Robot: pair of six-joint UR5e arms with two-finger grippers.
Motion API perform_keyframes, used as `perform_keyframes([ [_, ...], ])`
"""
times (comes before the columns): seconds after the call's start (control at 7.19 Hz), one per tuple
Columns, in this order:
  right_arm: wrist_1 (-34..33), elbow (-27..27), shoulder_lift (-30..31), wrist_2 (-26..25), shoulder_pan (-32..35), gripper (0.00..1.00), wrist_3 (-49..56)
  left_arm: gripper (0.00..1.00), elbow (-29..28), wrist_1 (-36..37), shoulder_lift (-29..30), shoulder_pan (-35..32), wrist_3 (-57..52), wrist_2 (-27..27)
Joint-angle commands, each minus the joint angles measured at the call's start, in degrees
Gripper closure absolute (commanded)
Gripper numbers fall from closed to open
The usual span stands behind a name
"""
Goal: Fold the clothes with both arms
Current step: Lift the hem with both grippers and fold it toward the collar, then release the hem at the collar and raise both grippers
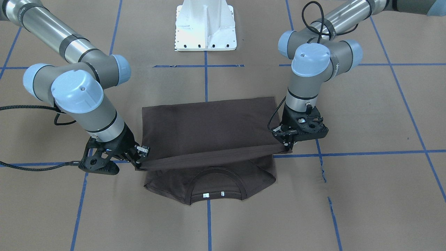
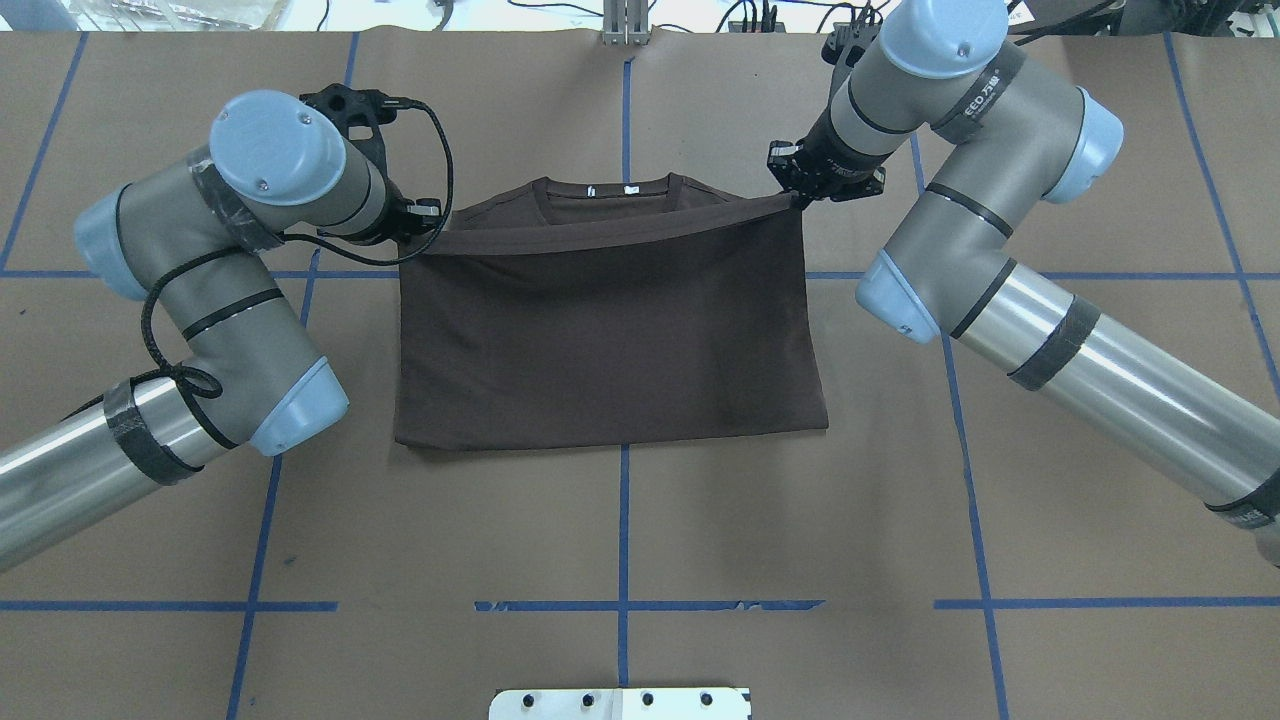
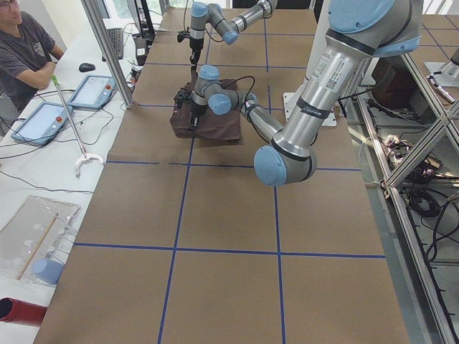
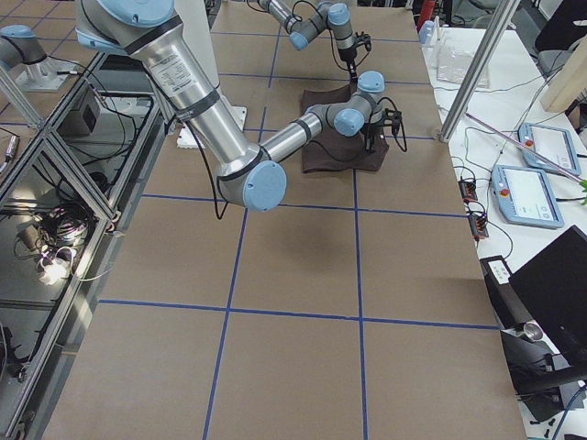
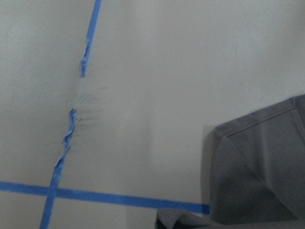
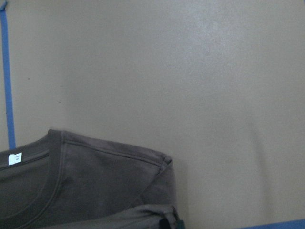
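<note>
1. A dark brown T-shirt [image 2: 610, 340] lies on the brown-papered table [image 2: 620, 540]. Its lower half is doubled over the upper, and its hem [image 1: 209, 158] is stretched taut between the two grippers, just short of the ribbed collar [image 1: 216, 176].
2. The garment's sides run straight, so the side folds look done. The crosswise fold appears nearly finished, with the hem raised off the cloth beneath and not yet laid down.
3. What seems left is to lower the hem near the collar, let go, and perhaps fold once more.
4. The left gripper [image 2: 425, 228] pinches one hem corner and the right gripper [image 2: 795, 195] the other. Cloth and wrist largely hide the fingertips, but the tight line of fabric suggests both are clamped on the T-shirt.
5. The white neck label [image 1: 206, 195] shows uncovered inside the collar.
</note>
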State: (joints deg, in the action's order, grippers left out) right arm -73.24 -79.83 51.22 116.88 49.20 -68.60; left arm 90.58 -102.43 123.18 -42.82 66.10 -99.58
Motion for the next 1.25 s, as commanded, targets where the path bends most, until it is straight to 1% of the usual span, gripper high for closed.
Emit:
perform_keyframes([
  [0.0,0.47,1.6,-0.33,-0.07,0.46,1.0,-0.04,1.0,-2.41,-0.14,2.05,-0.34,-0.01,-0.09],
  [0.14,0.47,2.3,-0.85,-0.07,0.46,1.0,0.04,1.0,-3.81,-0.66,2.76,-0.42,-0.01,0.0],
  [0.28,0.47,4.05,-2.25,-0.07,0.46,1.0,0.04,1.0,-5.48,-3.45,2.85,-0.6,-0.01,0.0],
  [0.42,0.47,4.76,-3.04,-0.07,0.46,1.0,0.04,1.0,-6.46,-3.91,2.85,-0.6,-0.01,0.0],
  [0.83,0.56,4.68,-3.4,-0.16,0.46,1.0,0.04,1.0,-6.47,-4.53,3.03,-0.6,-0.01,0.0],
  [0.97,2.21,4.77,-3.32,-0.24,0.46,1.0,0.04,1.0,-6.47,-4.53,3.03,-0.69,-0.01,0.0],
  [1.11,3.7,4.77,-2.88,-0.24,0.54,0.89,-0.04,0.8,-6.47,-4.62,3.03,-0.69,-0.01,0.0],
])
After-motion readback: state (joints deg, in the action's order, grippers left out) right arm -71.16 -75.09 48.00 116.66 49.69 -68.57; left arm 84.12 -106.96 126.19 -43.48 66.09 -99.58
